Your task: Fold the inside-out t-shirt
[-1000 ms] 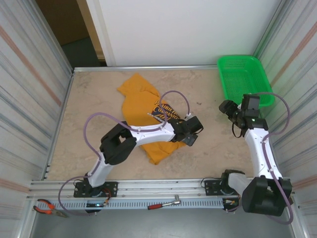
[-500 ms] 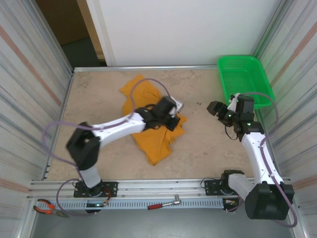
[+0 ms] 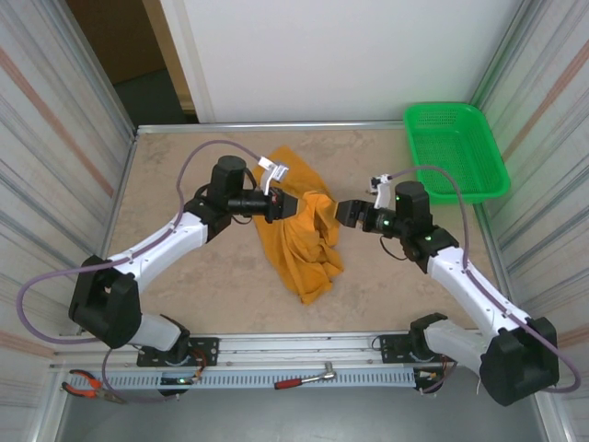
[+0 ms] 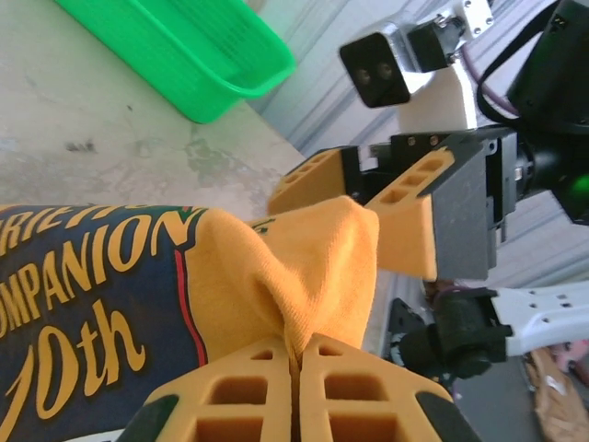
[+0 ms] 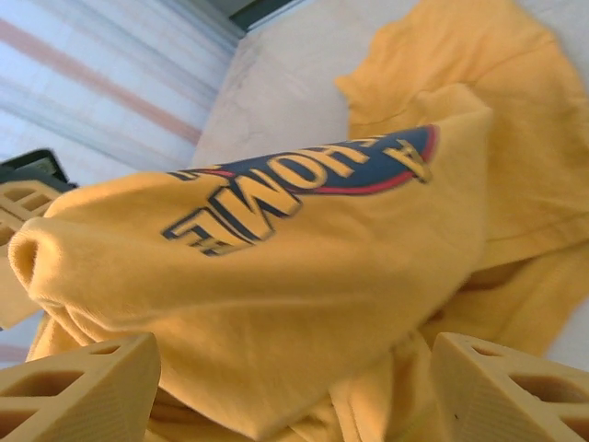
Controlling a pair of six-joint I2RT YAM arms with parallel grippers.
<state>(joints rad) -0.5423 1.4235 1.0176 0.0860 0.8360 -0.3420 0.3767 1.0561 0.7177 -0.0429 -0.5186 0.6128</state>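
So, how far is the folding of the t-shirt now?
Done: no fold yet; the t-shirt lies mostly bunched on the table. In hand: the left claw is shut on a pinch of cloth, and the open right claw stands at that raised bit. Left: spreading it flat and all folds.

T-shirt (image 3: 304, 249) on table (image 3: 184, 166); basket (image 3: 457, 107) behind, right.

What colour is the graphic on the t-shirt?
The graphic is dark blue with orange letters and a red edge; left wrist view shows it best.
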